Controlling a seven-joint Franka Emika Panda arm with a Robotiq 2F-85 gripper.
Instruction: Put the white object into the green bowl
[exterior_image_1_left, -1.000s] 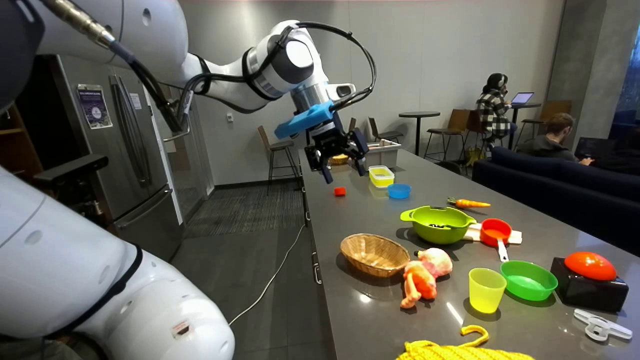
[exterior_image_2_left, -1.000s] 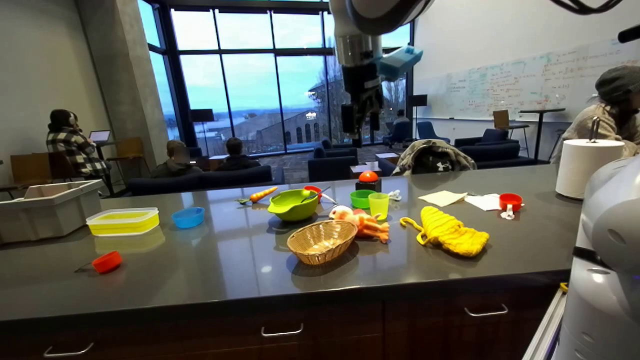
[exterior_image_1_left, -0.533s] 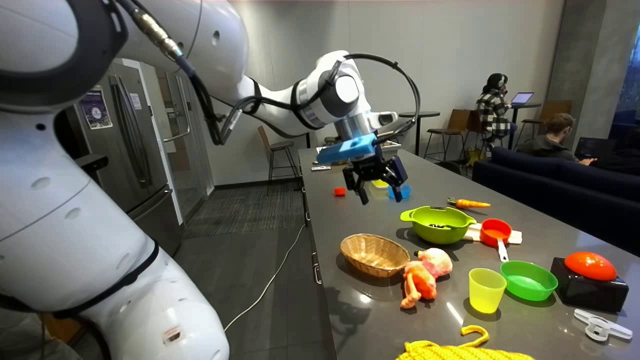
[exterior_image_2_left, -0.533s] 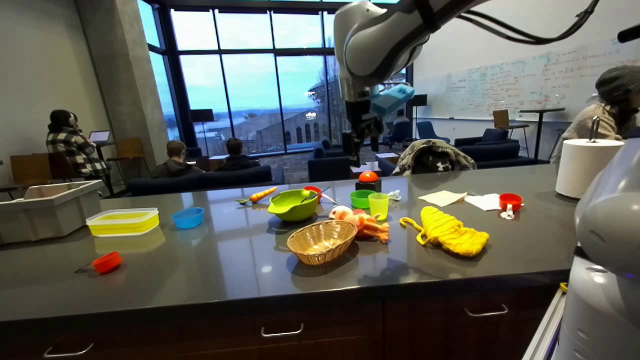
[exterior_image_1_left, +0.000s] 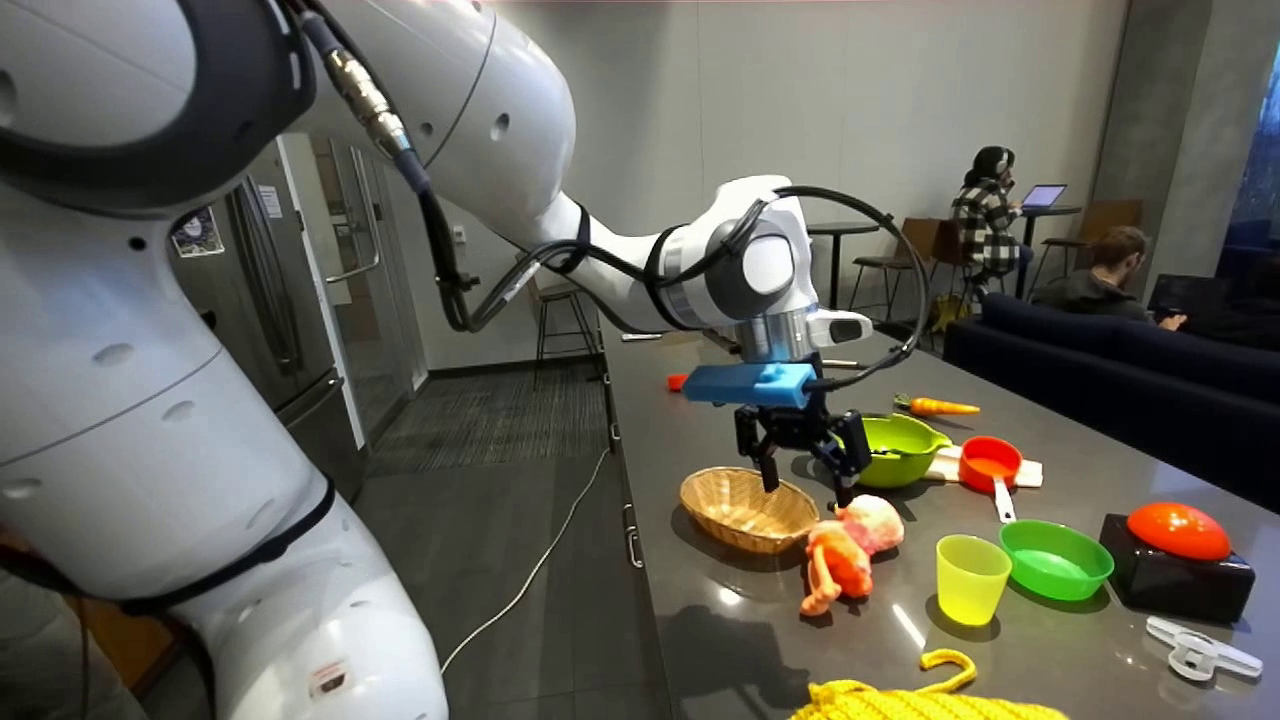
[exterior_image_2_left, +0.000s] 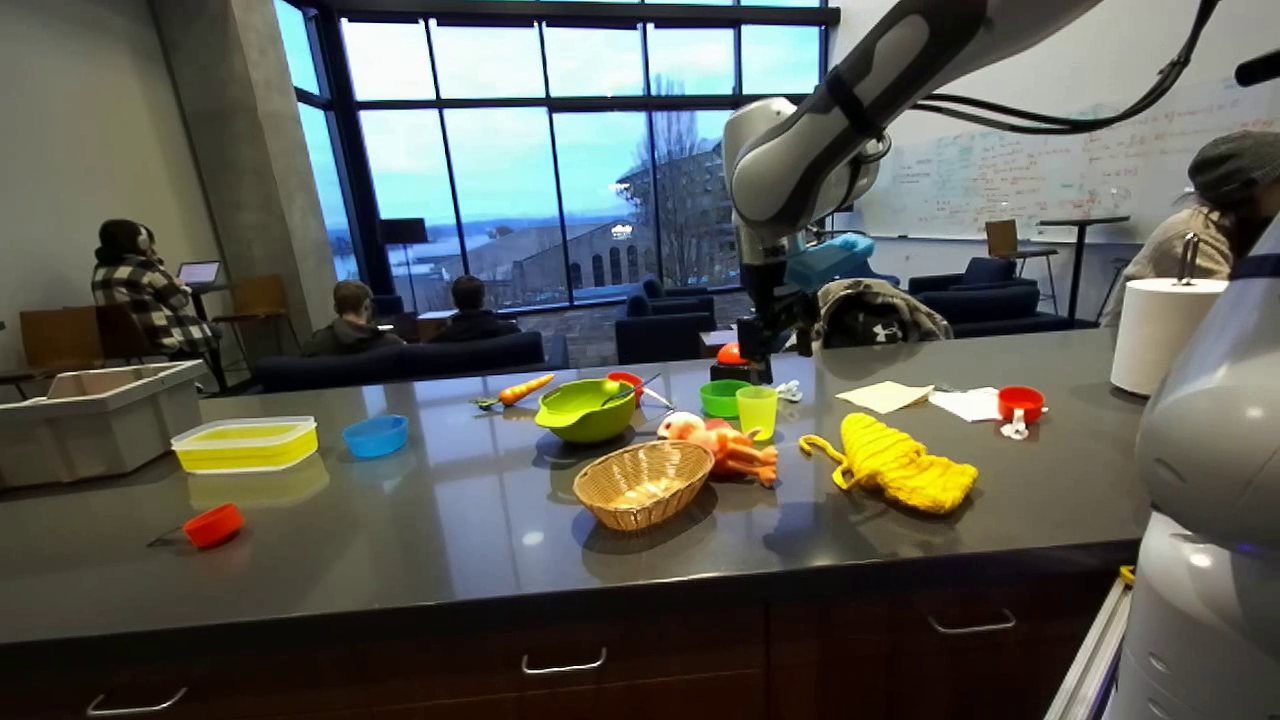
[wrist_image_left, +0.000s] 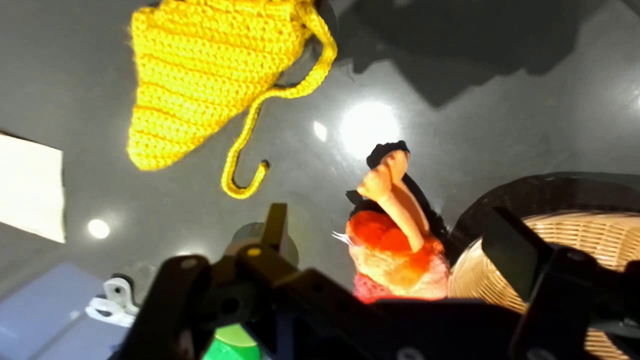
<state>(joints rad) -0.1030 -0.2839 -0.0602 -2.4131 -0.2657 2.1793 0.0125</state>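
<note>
Gripper (exterior_image_1_left: 806, 490) hangs over the counter (exterior_image_1_left: 700, 430), released, jaws spread wide, and in an exterior view I see the white object (exterior_image_1_left: 1197, 655) at lower right near the red button (exterior_image_1_left: 1180, 530), green bowl (exterior_image_1_left: 905, 472) right of centre partly behind the gripper, plush (wrist_image_left: 397, 262) just right of centre in the wrist view.

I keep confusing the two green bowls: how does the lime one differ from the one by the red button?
The lime bowl is yellower than the small green bowl. The lime bowl is also larger than the small green bowl. The lime bowl's rim juts out at a side; the small green bowl's looks round. Both stand upright on the counter.
</note>
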